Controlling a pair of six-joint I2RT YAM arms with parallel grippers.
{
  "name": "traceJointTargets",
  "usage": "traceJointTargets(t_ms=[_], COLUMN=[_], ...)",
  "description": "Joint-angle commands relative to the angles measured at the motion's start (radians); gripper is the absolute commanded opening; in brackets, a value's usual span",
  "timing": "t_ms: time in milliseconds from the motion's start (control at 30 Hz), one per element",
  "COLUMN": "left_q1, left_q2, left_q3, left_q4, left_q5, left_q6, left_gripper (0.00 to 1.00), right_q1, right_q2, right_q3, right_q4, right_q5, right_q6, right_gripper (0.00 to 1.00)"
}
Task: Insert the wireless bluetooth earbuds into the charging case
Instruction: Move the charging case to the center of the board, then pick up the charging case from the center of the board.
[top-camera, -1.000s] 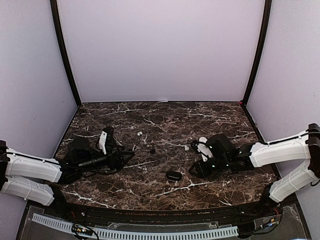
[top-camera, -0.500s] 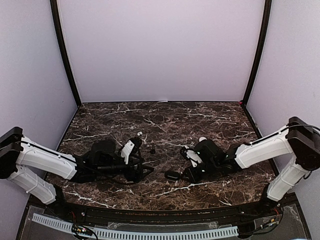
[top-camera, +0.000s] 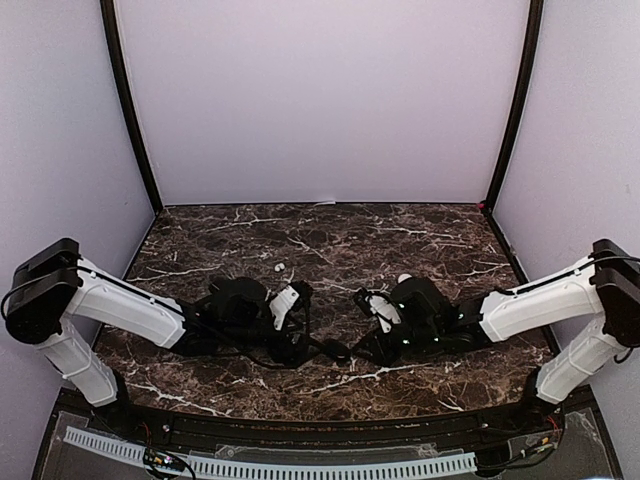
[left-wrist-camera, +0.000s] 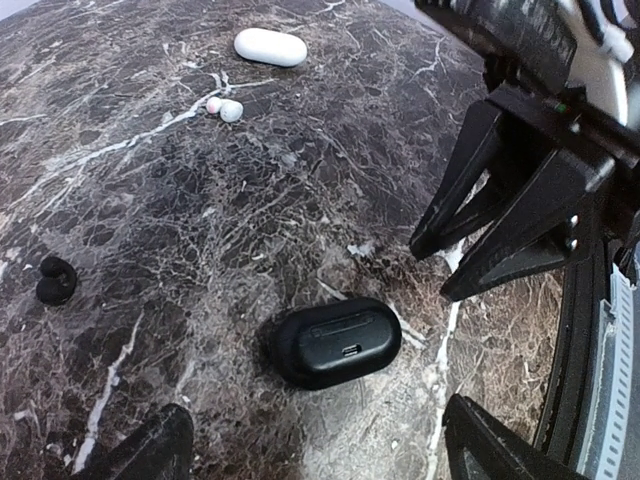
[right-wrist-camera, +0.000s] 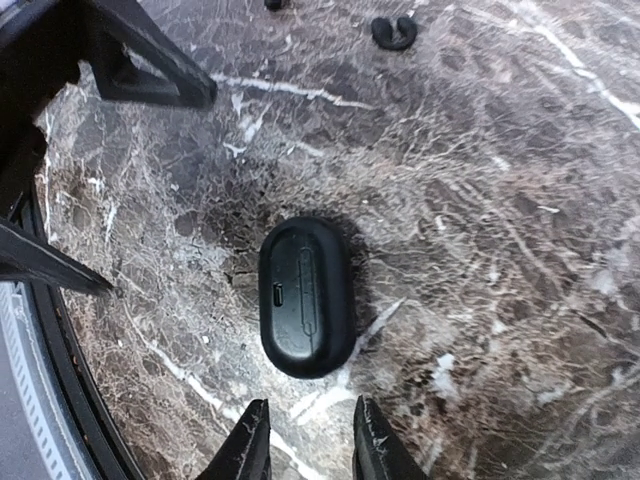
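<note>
The black charging case (left-wrist-camera: 338, 342) lies closed and flat on the marble, its port side up. My left gripper (left-wrist-camera: 320, 455) is wide open, its fingers standing on either side of the spot just short of the case. My right gripper (right-wrist-camera: 310, 450) comes at the case (right-wrist-camera: 305, 295) from the opposite side, open only a narrow gap and holding nothing. Neither gripper touches the case. A black earbud (left-wrist-camera: 55, 280) lies loose to one side. A white earbud (left-wrist-camera: 225, 108) lies farther off.
A white case (left-wrist-camera: 270, 47) rests beyond the white earbud. In the top view both grippers, left (top-camera: 310, 345) and right (top-camera: 362, 345), meet near the table's (top-camera: 330, 240) front centre, tips close together. Grey walls enclose the table on three sides.
Both arms have swung inward from the table's sides to the black case. The left jaws have spread wider and the right jaws have narrowed.
</note>
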Motion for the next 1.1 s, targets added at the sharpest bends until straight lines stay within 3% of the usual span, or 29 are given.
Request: traceJointTargets(t_ms=[0, 433, 1067], left_q1=[-0.024, -0.139, -0.146], left_q2=[0.05, 0.17, 0.321], left_q3=[0.084, 0.203, 0.295], left_q4=[-0.106, -0.212, -0.19], left_q5=[-0.023, -0.211, -0.262], left_q6=[0.035, 0.007, -0.011], left_gripper=[0.99, 0.99, 0.99], right_q1=[-0.028, -0.084, -0.084], right_q2=[-0.071, -0.158, -0.216], right_q3=[-0.058, -0.124, -0.148], right_q4=[0.04, 0.041, 0.04], right_q5=[0.066, 0.152, 0.158], right_q6=[0.036, 0.083, 0.067], right_gripper=[0.3, 0.3, 0.31])
